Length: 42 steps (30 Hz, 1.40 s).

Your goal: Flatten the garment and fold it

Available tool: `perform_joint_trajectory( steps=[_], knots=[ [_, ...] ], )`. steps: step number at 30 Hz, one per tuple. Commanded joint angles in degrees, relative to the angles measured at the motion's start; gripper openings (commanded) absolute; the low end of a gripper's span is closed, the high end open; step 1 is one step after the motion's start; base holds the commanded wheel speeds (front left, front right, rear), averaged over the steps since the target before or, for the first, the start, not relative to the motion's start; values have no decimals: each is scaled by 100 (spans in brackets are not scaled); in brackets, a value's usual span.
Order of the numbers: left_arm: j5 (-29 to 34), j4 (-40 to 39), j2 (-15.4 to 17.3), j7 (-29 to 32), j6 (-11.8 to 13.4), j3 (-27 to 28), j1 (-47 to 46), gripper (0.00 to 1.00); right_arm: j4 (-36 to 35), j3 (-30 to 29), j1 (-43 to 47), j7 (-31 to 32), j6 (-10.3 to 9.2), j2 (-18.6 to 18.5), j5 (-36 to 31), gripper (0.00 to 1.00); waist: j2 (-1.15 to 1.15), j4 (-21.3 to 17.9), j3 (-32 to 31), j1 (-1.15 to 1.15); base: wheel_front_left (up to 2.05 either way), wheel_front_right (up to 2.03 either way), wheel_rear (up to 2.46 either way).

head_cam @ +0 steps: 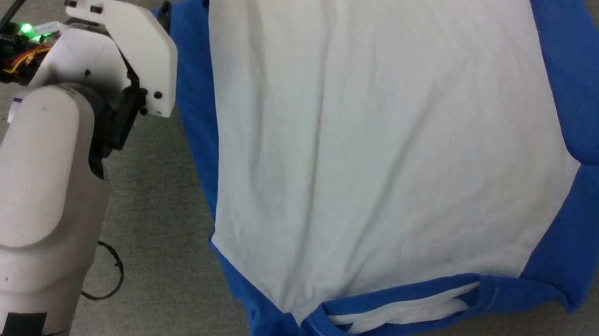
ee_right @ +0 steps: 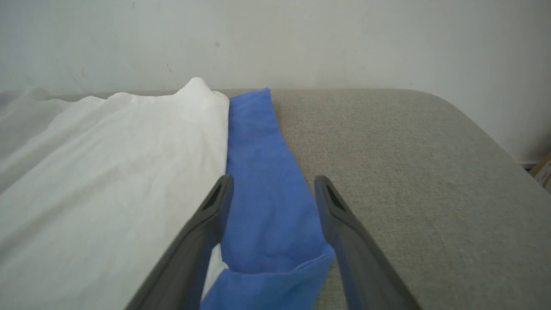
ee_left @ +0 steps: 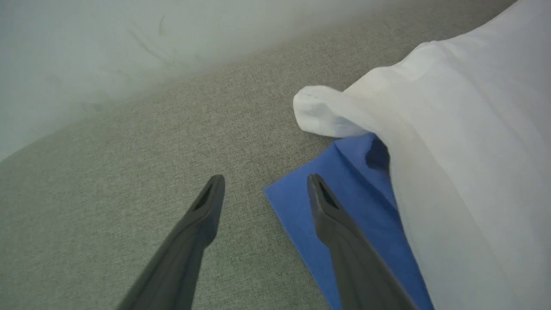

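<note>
The garment lies spread on the grey surface, white body up, with blue sleeves along both sides and the blue neck trim nearest me. My left arm reaches along its left sleeve. In the left wrist view my left gripper is open, low over the corner of the blue sleeve, next to a curled white hem corner. My right gripper is open too, its fingers straddling the other blue sleeve beside the white body. Neither holds anything.
The grey cloth-covered surface ends in a rounded far edge against a pale wall. A black cable loop hangs by my left forearm. Bare grey surface lies left of the garment.
</note>
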Motion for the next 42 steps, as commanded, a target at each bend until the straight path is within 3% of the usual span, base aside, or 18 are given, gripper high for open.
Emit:
perform_joint_trajectory(
  steps=[1, 9, 10, 11, 12, 16, 28, 42],
  knots=[
    [-48, 25, -20, 55, 96, 56, -78, 100, 57, 1, -111, -76, -5, -91, 68, 100, 0, -127, 310, -1, 0, 0, 0],
    [-203, 38, -61, 437, 298, 93, 75, 100, 215, 17, -238, -187, -5, -332, 190, 100, 0, -178, 541, -1, 0, 0, 0],
    [-243, 35, -80, 487, 313, 97, 101, 74, 230, 20, -253, -199, -5, -345, 200, 100, 0, -180, 561, -1, 0, 0, 0],
    [-269, 23, -91, 521, 315, 91, 123, 25, 247, 24, -264, -209, -5, -357, 210, 100, 0, -180, 577, -1, 0, 0, 0],
    [-291, 6, -94, 543, 301, 78, 137, 0, 261, 28, -274, -217, -5, -368, 220, 100, 0, -179, 590, -1, 0, 0, 0],
    [-345, -70, -66, 581, 243, 48, 166, 0, 316, 17, -316, -227, -5, -409, 242, 100, 0, -162, 594, -1, 0, 0, 0],
    [-388, -271, 136, -129, 336, 374, 238, 0, 426, 90, -331, -191, -5, -288, 141, 100, 0, -90, -5, -1, 0, 0, 0],
    [-1064, -1160, 997, -430, 85, 1144, 1494, 0, 353, 112, 192, 208, -5, 565, -370, 100, 0, 171, -1693, -1, 0, 0, 0]
  ],
)
